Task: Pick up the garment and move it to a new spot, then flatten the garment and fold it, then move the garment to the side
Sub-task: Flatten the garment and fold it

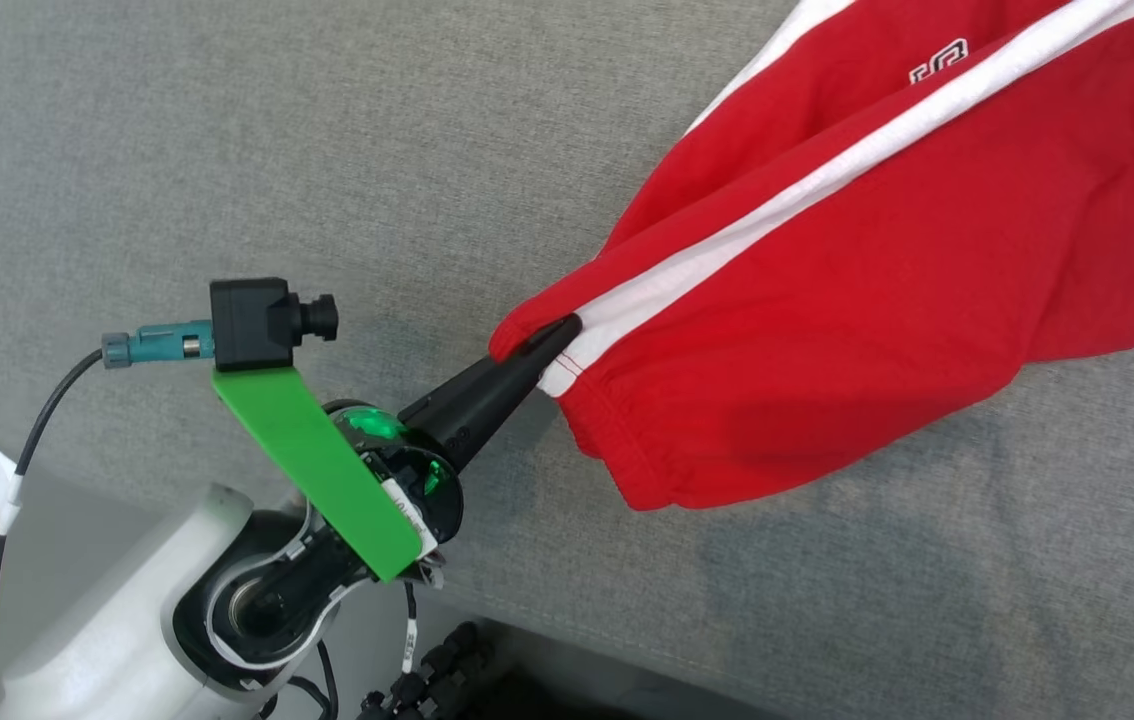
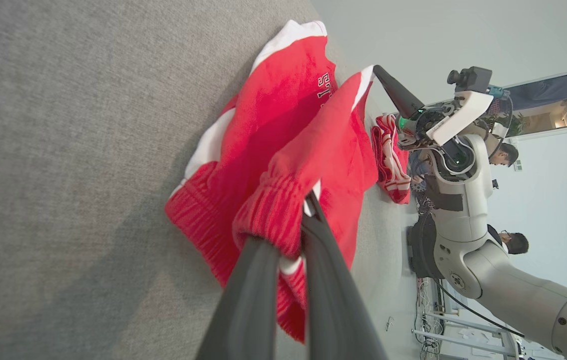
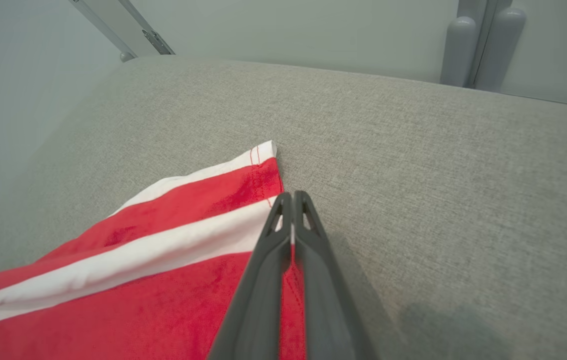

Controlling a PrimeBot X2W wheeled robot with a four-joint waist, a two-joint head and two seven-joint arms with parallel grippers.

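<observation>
The garment (image 1: 877, 270) is red with white stripes. It lies across the right half of the grey fabric-covered counter (image 1: 327, 150) and runs off the top and right edges of my head view, so I cannot see its full shape. It could be shorts or longer track bottoms; I cannot tell which. White lettering (image 1: 937, 60) near the far end is partly cut off and I cannot read it.

The near-left end is a gathered elastic band (image 2: 268, 210). My left gripper (image 1: 559, 332) has it pinched beside a white stripe, with the fingers closed tight on the fabric. In the left wrist view the ribbed band bunches over the fingertips and hides where they meet.

At the far end, my right gripper (image 3: 292, 200) has its fingers pressed together. A thin edge of the stitched hem sits between them, at the corner with the white stripe. From the left wrist view that corner is held up off the counter and the cloth between the two grips rises in a fold. The rest lies on the surface, and its underside is hidden.

On the left wrist a small black camera (image 1: 257, 322) sits on a green bracket (image 1: 317, 470) with its cable running off the left edge.

Behind the right arm another red-and-white striped cloth (image 2: 391, 160) lies folded on the counter, too blurred to identify. Past it, two people (image 2: 506, 152) show only partly, mostly hidden by the arm.
</observation>
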